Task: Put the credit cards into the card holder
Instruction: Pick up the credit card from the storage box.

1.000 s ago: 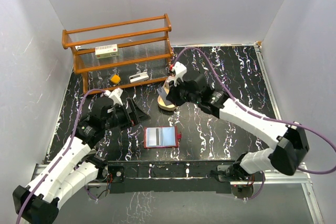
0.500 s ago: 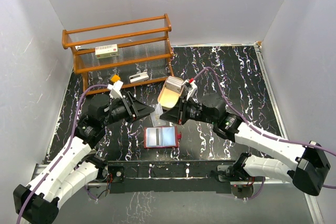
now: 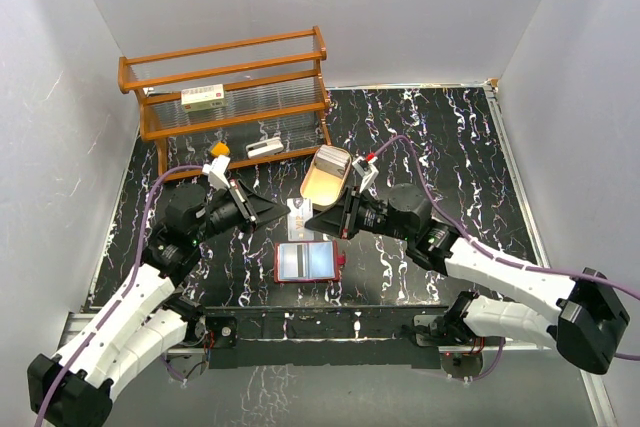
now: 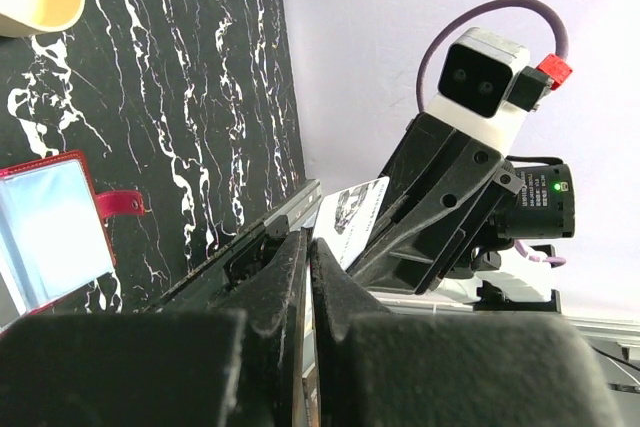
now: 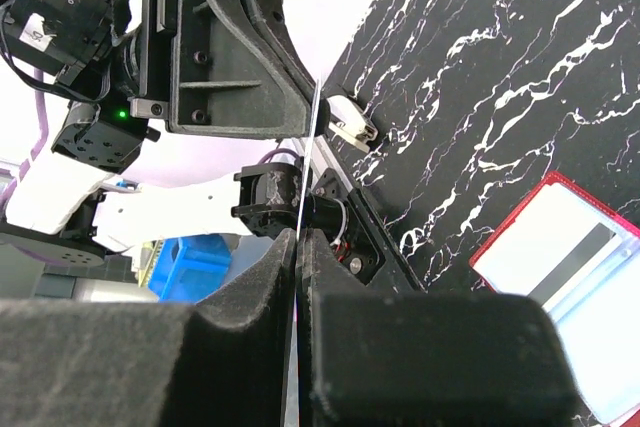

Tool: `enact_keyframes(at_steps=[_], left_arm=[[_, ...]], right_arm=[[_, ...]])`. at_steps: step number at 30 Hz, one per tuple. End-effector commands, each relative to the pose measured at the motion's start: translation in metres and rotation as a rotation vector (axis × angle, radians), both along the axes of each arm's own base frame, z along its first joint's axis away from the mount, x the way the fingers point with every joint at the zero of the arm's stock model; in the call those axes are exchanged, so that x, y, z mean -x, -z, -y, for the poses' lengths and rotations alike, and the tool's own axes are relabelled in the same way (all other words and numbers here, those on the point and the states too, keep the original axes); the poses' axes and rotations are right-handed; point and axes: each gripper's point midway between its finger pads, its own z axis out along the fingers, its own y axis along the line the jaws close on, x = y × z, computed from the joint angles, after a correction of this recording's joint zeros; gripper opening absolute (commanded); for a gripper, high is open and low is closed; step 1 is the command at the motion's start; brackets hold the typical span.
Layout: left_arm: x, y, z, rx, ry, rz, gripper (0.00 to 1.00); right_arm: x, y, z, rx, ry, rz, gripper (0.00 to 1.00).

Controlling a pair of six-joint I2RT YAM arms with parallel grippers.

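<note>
The right jaws are clamped on a pale card [image 3: 295,213], holding it up off the desk [image 3: 430,147], just behind the open red holder [image 3: 305,265]. The left jaws are together, their tips against the card's other side.

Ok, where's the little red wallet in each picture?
Top external: the small dark-red folding wallet lies open at lower centre.
Left wrist: at the left edge, below the middle.
Right wrist: in the bottom right corner.
Shared landmark: the black white-veined tabletop it lies on.
</note>
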Motion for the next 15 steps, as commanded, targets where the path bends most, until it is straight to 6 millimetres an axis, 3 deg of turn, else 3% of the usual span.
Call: enact_keyframes(at_steps=[1,7,12,15], left_arm=[[0.012,-0.012,0.007,0.062,0.071,0.030,0.00],[0.016,-0.012,0.007,0.135,0.068,0.046,0.00],[0.028,-0.008,0.008,0.172,0.124,0.072,0.00],[0.032,-0.001,0.008,0.101,0.149,0.085,0.13]], right_arm=[[0.006,-0.020,-0.008,-0.095,-0.045,0.031,0.00],[0.007,0.000,-0.008,-0.064,-0.048,-0.013,0.04],[0.019,-0.003,-0.005,-0.136,-0.088,-0.023,0.00],[0.025,-0.008,-0.005,-0.156,-0.121,-0.011,0.00]])
